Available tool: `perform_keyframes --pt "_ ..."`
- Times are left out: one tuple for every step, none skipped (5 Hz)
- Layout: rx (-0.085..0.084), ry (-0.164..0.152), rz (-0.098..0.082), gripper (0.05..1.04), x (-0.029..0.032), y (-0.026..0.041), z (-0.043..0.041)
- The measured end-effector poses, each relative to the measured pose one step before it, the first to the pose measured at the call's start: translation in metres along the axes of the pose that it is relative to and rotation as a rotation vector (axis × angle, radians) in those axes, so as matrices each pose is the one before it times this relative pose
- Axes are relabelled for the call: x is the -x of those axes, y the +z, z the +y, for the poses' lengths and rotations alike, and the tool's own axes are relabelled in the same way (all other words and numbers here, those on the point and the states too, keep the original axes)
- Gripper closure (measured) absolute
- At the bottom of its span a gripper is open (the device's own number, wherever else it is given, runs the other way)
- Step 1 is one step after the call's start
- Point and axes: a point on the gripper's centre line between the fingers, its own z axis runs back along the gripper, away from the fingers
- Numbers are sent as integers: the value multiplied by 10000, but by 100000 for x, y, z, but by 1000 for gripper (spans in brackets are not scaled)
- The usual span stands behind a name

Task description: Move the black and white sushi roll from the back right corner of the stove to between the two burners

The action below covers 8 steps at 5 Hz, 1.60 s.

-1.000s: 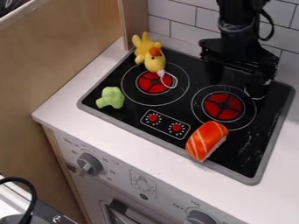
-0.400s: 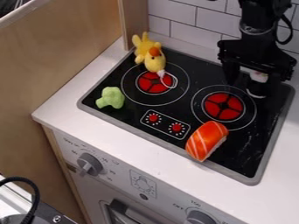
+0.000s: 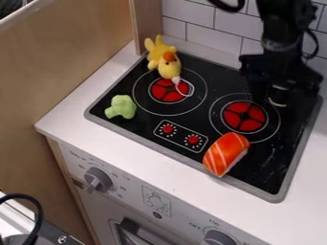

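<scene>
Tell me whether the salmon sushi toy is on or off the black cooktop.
On: the salmon sushi toy lies on the black cooktop, its lower end over the grey front rim.

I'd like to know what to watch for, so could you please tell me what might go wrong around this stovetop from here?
The hand is low and very close to a small object with a pale curved rim, and partly hides it, so a slight misalignment could tip or push it.

The orange-and-white toy lies at the front rim of the stovetop; a stray sweep might knock it off.

The yellow plush's thin loop could snag if the hand passed there.
</scene>
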Motion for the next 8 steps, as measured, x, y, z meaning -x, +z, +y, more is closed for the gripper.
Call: perform_keyframes --pt "295 72 -374 619 1535 184 955" --pt "251 -156 54 681 568 134 193" --pt "32 -137 79 686 630 311 171" --pt "-276 266 589 686 333 520 60" --pt "-759 791 839 686 305 1035 174" --pt "-215 528 341 686 -647 2570 92" --pt "160 321 251 686 -327 2895 824" --pt "-2 -68 345 686 -352 1729 1491"
